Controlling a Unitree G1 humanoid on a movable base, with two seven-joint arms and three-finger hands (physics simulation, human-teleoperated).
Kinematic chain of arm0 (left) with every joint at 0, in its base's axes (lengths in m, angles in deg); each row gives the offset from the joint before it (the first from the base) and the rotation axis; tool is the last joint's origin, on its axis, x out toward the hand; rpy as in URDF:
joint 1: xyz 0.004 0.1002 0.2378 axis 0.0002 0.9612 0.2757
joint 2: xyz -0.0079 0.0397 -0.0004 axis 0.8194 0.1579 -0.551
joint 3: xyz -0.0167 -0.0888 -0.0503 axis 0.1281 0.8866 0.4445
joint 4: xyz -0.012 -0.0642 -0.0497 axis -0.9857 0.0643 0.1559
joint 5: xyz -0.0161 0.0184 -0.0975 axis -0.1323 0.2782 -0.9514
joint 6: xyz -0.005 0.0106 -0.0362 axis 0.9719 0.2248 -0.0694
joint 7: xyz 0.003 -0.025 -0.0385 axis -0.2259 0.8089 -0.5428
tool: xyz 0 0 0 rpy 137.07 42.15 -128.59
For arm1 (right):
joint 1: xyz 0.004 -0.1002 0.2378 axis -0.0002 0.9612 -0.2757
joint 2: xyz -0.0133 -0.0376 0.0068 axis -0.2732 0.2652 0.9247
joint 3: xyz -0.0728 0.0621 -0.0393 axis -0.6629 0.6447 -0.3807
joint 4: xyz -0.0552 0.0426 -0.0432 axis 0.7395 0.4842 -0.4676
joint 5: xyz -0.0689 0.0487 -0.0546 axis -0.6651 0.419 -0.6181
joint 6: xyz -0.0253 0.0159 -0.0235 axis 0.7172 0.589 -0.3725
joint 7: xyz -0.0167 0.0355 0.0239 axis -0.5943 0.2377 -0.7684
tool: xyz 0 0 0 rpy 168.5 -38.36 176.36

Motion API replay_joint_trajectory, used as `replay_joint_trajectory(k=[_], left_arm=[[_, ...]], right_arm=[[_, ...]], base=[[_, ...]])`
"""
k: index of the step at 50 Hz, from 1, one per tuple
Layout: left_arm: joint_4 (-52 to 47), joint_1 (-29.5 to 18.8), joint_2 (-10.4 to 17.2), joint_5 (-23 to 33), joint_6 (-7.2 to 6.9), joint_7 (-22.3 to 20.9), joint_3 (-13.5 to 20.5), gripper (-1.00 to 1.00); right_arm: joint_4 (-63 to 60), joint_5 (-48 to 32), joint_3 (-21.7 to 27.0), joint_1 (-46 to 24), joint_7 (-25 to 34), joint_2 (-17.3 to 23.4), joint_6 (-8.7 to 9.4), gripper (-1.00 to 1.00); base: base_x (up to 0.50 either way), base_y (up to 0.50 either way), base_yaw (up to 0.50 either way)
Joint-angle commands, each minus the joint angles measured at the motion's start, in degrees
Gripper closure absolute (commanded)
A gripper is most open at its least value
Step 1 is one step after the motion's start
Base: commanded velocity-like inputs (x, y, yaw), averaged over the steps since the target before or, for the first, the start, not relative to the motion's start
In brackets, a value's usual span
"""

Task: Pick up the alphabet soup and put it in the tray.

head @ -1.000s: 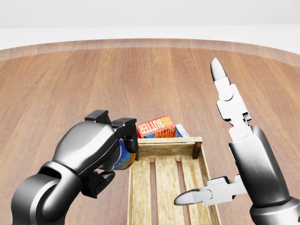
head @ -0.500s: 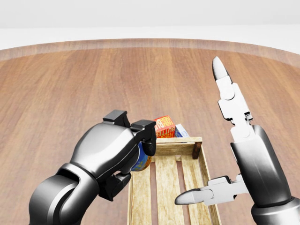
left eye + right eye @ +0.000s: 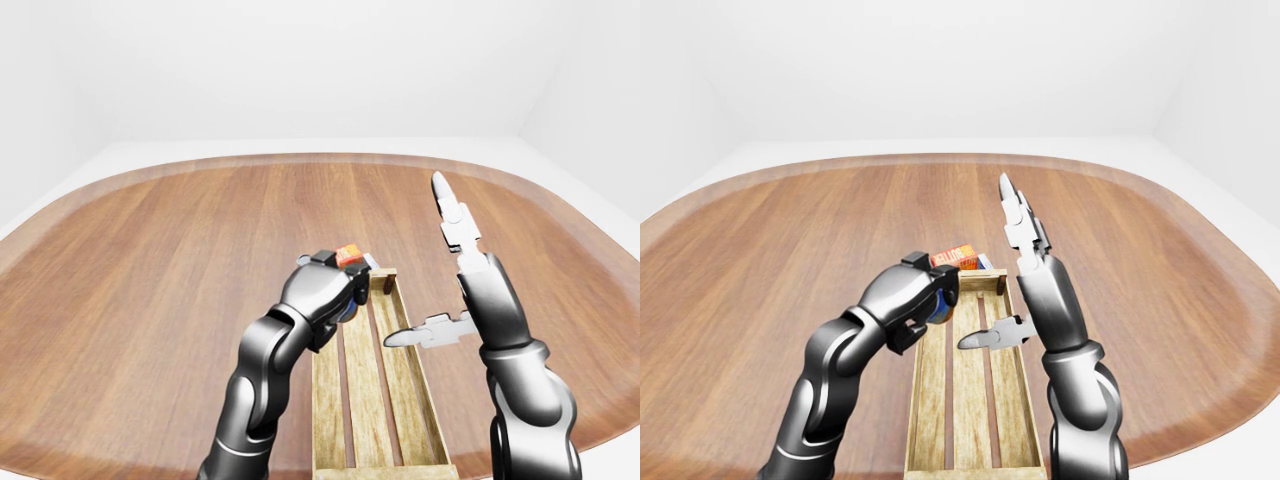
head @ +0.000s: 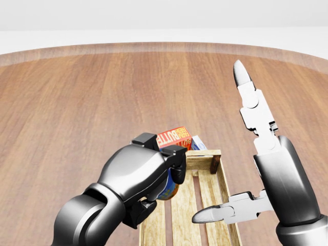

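Gripping alphabet soup (image 4: 169, 188) over tray (image 4: 221, 177)

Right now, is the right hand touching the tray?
Apart. In the head view the right hand hangs open above the tray, with its lower finger crossing the slats only by line of sight.

The light is bright, even and diffuse, with no single source to be made out. The wooden worktop (image 4: 77, 102) carries a soft pale sheen toward its upper rim and almost no cast shadows. Soft highlights lie on the glossy dark left hand (image 4: 143, 174). Everything renders sharp, without blur or noise; both eye views curve the worktop's edge wide-angle.
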Motion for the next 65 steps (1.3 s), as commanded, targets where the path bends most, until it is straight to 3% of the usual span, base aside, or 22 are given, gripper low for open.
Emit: replay_joint_trajectory(k=[1, 11, 65], left_arm=[[2.73, 0.06, -0.50, -0.97, 1.08, 0.91, -0.68, 1.00], [4.81, 0.42, -0.56, -0.66, 2.36, 1.91, -1.26, 1.00], [11.40, 1.05, -2.12, 0.93, 2.36, 5.19, -4.28, 1.00]], right_arm=[[-0.16, 0.02, 0.12, -0.07, 0.10, 0.03, 0.00, -1.00], [-0.16, 0.10, 0.15, -0.05, 0.10, 0.03, 0.00, -1.00], [-0.82, -0.07, 0.02, 0.07, 0.31, -0.01, 0.00, -1.00]], base=[[0.00, 0.00, 0.00], [0.00, 0.00, 0.00], [0.00, 0.00, 0.00]])
